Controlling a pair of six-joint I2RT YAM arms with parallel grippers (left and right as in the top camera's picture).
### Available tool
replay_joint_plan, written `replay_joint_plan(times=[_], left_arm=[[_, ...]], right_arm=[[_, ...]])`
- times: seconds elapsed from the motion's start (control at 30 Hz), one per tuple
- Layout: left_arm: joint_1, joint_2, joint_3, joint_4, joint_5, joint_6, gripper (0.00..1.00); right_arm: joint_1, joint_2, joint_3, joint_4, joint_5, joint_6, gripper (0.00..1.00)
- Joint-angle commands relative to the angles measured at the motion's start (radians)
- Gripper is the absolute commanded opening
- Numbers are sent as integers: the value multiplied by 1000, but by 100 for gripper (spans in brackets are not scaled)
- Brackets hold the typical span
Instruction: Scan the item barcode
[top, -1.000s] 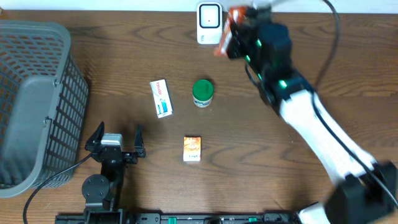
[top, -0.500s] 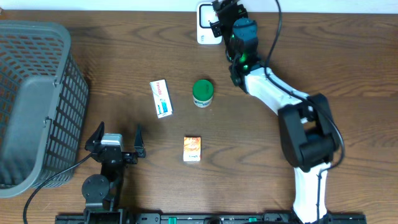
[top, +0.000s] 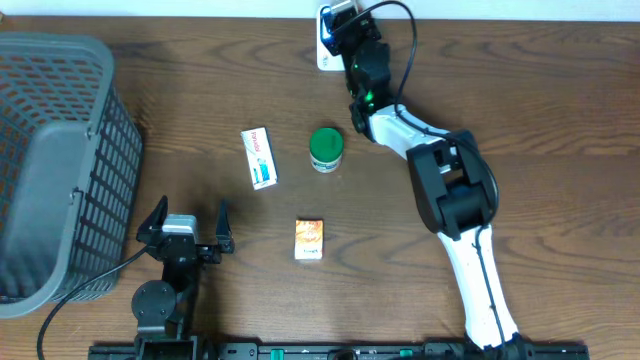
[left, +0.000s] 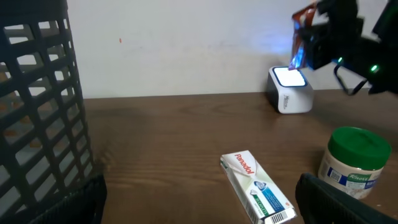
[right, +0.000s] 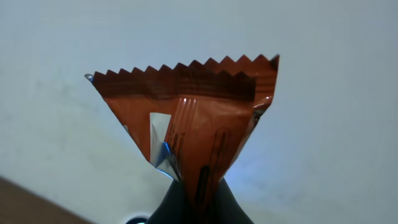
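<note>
One zigzag-edged orange wrapper (right: 194, 117) looks glossy, perhaps foil

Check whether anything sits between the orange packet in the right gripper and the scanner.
Nothing visible does. The right gripper holds the orange packet above the white scanner, only air between them; the green-lidded jar stands well clear.

scanner (top: 323, 58) seemingly half hidden, basket (top: 100, 150) cropped
</note>
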Motion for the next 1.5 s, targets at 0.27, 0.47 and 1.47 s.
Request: replay_joint_plan(times=[0.27, 0.47, 1.47], left_arm=[[-1, -6, -1, 3, -9, -5, 96], [-1, -6, -1, 3, -9, -5, 96], [-1, -6, -1, 3, -8, -5, 96]], right_arm=[[23, 39, 37, -87, 14, -12, 1], [29, 11, 37, -85, 71, -54, 1], [-514, -688, 18, -1848, 489, 382, 1]])
